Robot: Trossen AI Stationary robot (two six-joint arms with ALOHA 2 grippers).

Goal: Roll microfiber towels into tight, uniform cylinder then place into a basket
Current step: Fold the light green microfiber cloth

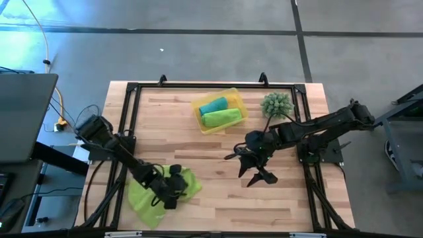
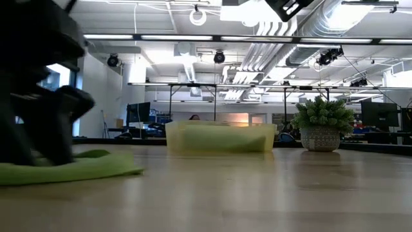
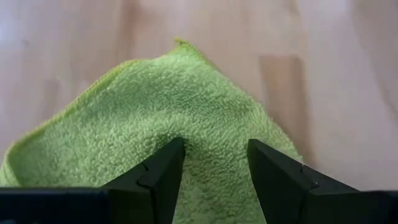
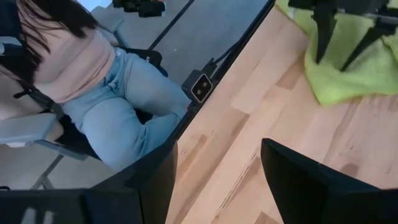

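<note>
A lime-green towel (image 1: pixel 155 195) lies loosely spread and rumpled on the wooden table near its near left corner; it also shows in the low view (image 2: pixel 71 167). My left gripper (image 1: pixel 173 192) stands over the towel's right part, open, its fingers pointing down with cloth between them (image 3: pixel 214 146). My right gripper (image 1: pixel 254 173) hangs open and empty above the table's middle right (image 4: pixel 217 162). The yellow basket (image 1: pixel 234 94) at the far middle holds a rolled teal towel (image 1: pixel 213 106) and a rolled lime-green towel (image 1: pixel 221 118). My left gripper sets its two spread fingertips (image 3: pixel 168 155) down on the towel from above, a little in from one corner (image 3: pixel 180 45). The cloth between them (image 3: pixel 214 134) shows as a slight hump. The towel lies on the table; it is not pinched.
A spiky green plant in a pot (image 1: pixel 276 104) stands right of the basket, near the far right. A black frame (image 1: pixel 129 106) runs along the table's edges. A seated person (image 4: pixel 93 68) shows beyond the table's edge in the right wrist view. Bare wood lies between the two grippers.
</note>
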